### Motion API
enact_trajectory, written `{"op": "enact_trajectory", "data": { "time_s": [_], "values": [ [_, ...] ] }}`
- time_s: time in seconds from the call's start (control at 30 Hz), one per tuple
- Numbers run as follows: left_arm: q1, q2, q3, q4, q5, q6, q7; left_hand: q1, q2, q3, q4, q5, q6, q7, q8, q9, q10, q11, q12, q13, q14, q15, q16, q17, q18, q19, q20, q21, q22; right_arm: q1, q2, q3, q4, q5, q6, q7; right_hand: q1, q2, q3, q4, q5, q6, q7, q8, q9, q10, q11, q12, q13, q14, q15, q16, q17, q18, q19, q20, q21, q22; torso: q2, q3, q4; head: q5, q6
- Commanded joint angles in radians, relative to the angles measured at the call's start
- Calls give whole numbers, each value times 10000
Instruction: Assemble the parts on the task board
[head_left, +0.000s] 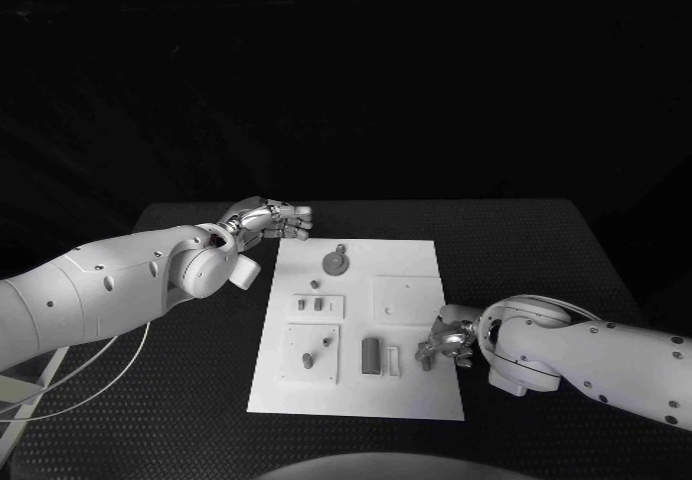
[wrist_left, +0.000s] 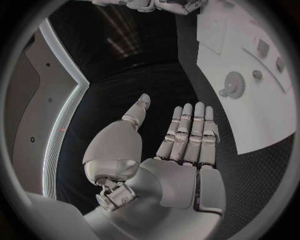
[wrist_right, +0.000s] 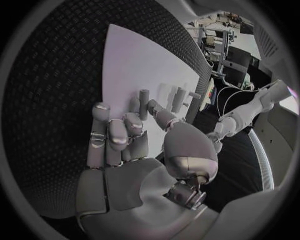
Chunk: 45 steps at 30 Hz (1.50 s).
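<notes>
We see the white task board (head_left: 411, 400) lying in the middle of the black table (head_left: 577, 240), with small grey parts (head_left: 335, 262) resting on it; we can read no writing or labels anywhere. Our left hand (head_left: 268, 218) hovers over the table just beside the board's far left corner, fingers straight and apart, holding nothing. Our right hand (head_left: 446, 342) sits at the board's right edge, and its curled fingers apparently hold a part.

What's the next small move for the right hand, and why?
Probably ease the right hand inward over the task board. It sits at the board's right edge, its fingers curled and apparently holding a part, while the left hand is open off the far-left corner.
</notes>
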<state>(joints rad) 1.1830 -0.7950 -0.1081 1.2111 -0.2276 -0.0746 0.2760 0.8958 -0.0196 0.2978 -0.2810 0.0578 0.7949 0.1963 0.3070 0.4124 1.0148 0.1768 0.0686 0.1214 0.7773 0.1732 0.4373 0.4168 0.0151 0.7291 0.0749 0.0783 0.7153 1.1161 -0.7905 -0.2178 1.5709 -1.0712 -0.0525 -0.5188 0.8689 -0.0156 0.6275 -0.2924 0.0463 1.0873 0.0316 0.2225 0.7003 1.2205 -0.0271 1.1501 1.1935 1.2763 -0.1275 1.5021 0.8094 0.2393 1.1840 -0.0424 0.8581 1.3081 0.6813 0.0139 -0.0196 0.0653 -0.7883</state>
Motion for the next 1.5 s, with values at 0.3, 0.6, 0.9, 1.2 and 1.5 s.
{"op": "enact_trajectory", "data": {
  "time_s": [0.3, 0.6, 0.9, 1.2, 1.5],
  "values": [
    [9, 25, 4, 18, 48, 168, 43, -84, 26, -52, -44, -57, 29, 42, -31, 2, 24, 51, 32, -20, 51, 42, -72, 18, -23, -39, 21, -65, -13, -15, 104, -29, 196, 1823, -745, 98, 512, 468, -42, -32, 34, -479, 528, 81, 29, 60, 3, 33, 7, 36, -31, 31, -6, 225, -86, -18, 63, 208, 4, 4, 8, 1, -30],
    [9, 25, 4, 26, 47, 172, 36, -82, 22, -55, -47, -57, 30, 41, -30, 3, 27, 50, 32, -23, 51, 43, -76, 22, -23, -41, 22, -65, -14, -15, 230, -28, 242, 2143, -914, 146, 505, 465, -57, -28, 33, -473, 526, 79, 25, 59, 1, 29, 2, 35, -35, 31, -6, 225, -88, -16, 65, 205, 0, -4, 3, 3, -40],
    [10, 29, 3, 34, 45, 175, 28, -80, 21, -57, -49, -57, 30, 41, -30, 3, 27, 50, 32, -27, 51, 43, -80, 25, -23, -42, 22, -65, -14, -16, 446, -29, 91, 2150, -901, 150, 496, 461, -75, -28, 33, -469, 524, 76, 19, 49, -1, 13, -14, 31, -37, 29, -8, 225, -96, -12, 64, 203, 0, -5, 3, -18, -41],
    [10, 23, 3, 39, 45, 183, 21, -80, 18, -60, -49, -57, 28, 42, -31, 2, 27, 51, 32, -30, 51, 44, -84, 29, -23, -43, 23, -65, -14, -23, 679, -32, -8, 2174, -763, 172, 492, 462, -86, -27, 34, -467, 523, 72, 14, 50, -2, 13, -14, 27, -39, 26, -10, 225, -105, -8, 62, 200, -1, 2, 11, -24, -77],
    [10, 9, 3, 53, 44, 199, 5, -82, 20, -63, -47, -58, 30, 42, -29, 3, 30, 50, 33, -34, 52, 44, -89, 34, -23, -44, 24, -64, -15, -56, 789, -34, -55, 2186, -658, 170, 486, 470, -97, -26, 33, -467, 523, 66, 6, 45, -2, 6, -20, 24, -40, 23, -12, 225, -115, -4, 60, 198, 1, -3, 8, -12, -100]
  ]
}}
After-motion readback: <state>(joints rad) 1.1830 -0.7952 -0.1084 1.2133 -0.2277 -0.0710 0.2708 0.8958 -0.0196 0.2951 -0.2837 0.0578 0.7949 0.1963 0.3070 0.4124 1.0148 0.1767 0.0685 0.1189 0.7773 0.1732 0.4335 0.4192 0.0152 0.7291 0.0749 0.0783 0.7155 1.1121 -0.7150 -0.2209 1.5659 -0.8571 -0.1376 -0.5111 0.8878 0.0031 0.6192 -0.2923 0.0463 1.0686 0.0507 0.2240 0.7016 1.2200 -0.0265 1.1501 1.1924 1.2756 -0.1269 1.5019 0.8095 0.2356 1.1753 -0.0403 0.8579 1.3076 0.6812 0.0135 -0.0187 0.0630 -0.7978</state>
